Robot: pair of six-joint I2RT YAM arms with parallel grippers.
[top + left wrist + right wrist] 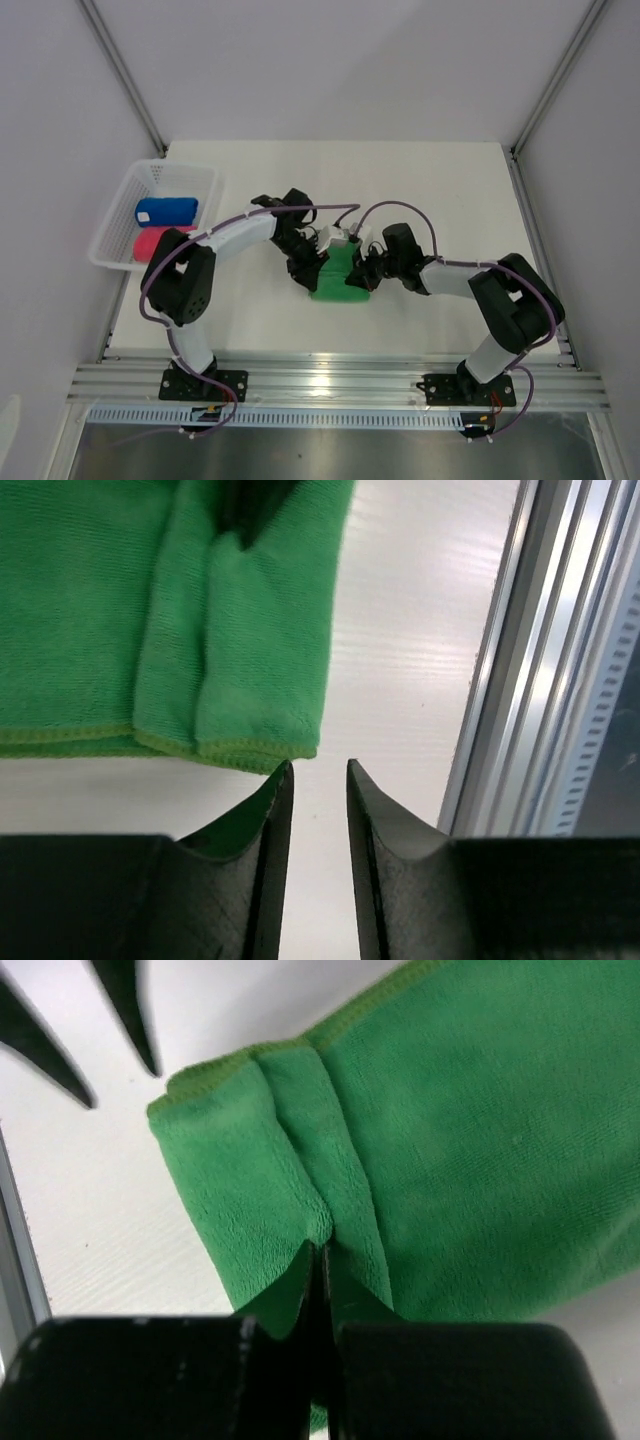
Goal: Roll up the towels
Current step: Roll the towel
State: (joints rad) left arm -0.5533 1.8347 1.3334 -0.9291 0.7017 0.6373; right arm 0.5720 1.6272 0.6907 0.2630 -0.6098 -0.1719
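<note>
The green towel (338,282) lies mid-table, its near side folded into a loose roll (240,670). My right gripper (322,1248) is shut, its tips pinching the crease of that roll (250,1190). My left gripper (318,765) stands narrowly open just off the towel's hemmed edge, nothing between its fingers (125,1005). From above, both grippers meet over the towel, the left gripper (305,268) on its left and the right gripper (366,270) on its right. The blue towel (166,210) and the pink-red towel (150,242) lie rolled in the basket.
A white mesh basket (115,215) sits at the table's left edge. An aluminium rail (330,380) runs along the near edge, well clear of both grippers. Grey walls enclose the table on three sides.
</note>
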